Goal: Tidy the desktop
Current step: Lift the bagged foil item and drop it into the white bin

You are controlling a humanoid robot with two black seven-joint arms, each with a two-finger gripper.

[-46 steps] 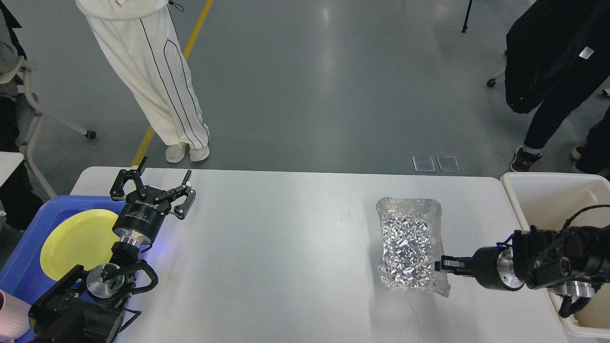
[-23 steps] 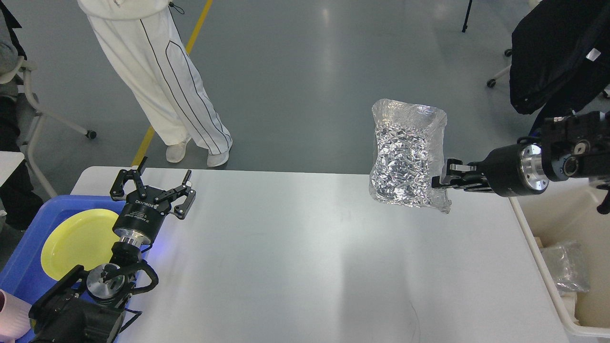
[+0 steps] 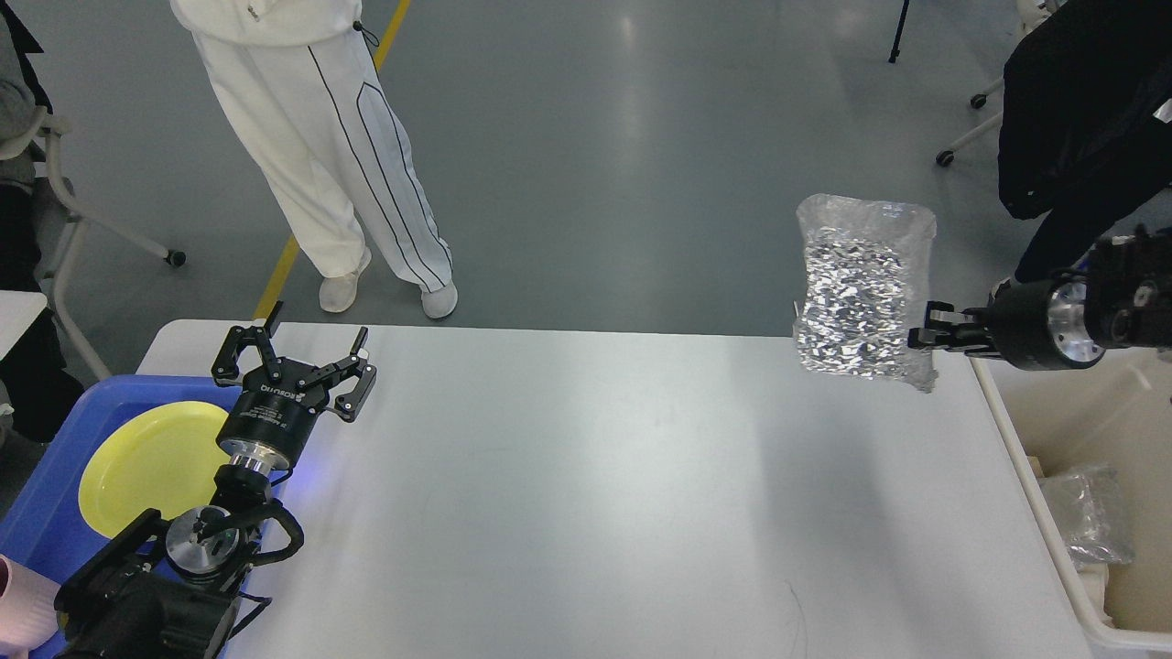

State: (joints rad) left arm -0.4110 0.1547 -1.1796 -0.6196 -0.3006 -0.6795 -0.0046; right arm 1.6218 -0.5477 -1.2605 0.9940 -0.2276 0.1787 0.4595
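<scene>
Right gripper (image 3: 923, 327) is pinching a crinkled silver foil bag (image 3: 859, 291) by its edge, holding it aloft above the large white rectangular desktop (image 3: 586, 494); left gripper (image 3: 295, 352) is hovering spread beside a blue plastic tray (image 3: 41, 485)

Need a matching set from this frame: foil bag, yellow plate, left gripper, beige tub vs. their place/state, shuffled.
Things:
1. foil bag
2. yellow plate
3. left gripper
4. beige tub

States:
A. open, over the desktop's left end
B. in the blue tray
D. at the desktop's right end
E. held in the air by the right gripper

Pairs: 1-E, 2-B, 3-A, 4-D
</scene>
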